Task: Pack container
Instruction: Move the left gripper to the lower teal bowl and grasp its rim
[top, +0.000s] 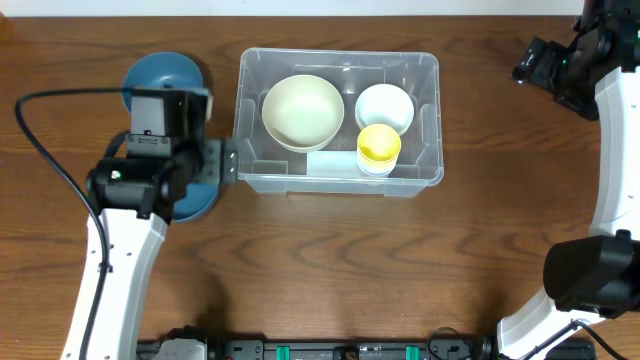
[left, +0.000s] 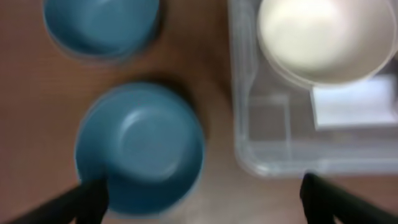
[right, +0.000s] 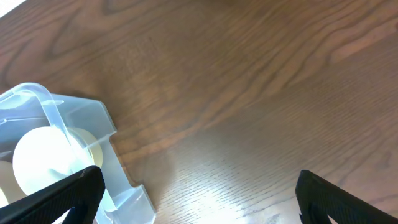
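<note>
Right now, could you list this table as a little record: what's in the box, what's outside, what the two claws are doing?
In the container: cream bowl, white bowl, small yellow cup
Outside on the table: near blue bowl, far blue bowl, both left of it
Left gripper: open, empty, above near blue bowl and container wall
Right gripper: open, empty, over table right of the container

Bright, even light; the left wrist view is blurred, and glare sheens the table (right: 205, 186) under the right wrist.
</note>
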